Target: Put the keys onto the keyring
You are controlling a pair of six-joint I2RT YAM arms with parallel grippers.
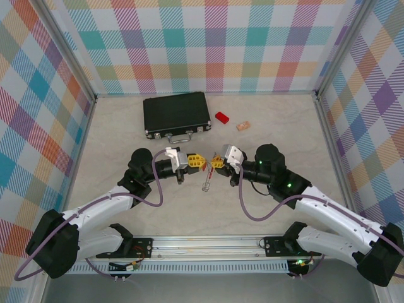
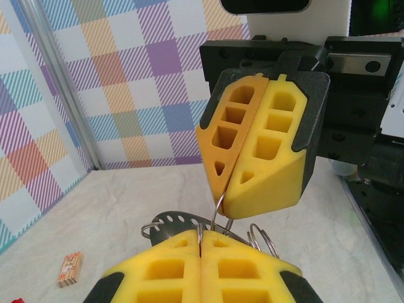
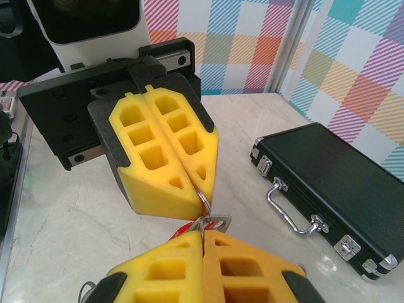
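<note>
Mid-desk, two robot arms meet tip to tip. The left tool (image 1: pixel 197 162) and the right tool (image 1: pixel 216 162) are both closed, each pinching the thin wire keyring (image 2: pixel 216 213) held between them above the desk (image 1: pixel 126 145). The keys (image 1: pixel 206 182) dangle beneath it. Farther back lie a black case (image 1: pixel 175 113), a red block (image 1: pixel 221 117) and a small tan piece (image 1: pixel 243 125), its markings too small to read.
</note>
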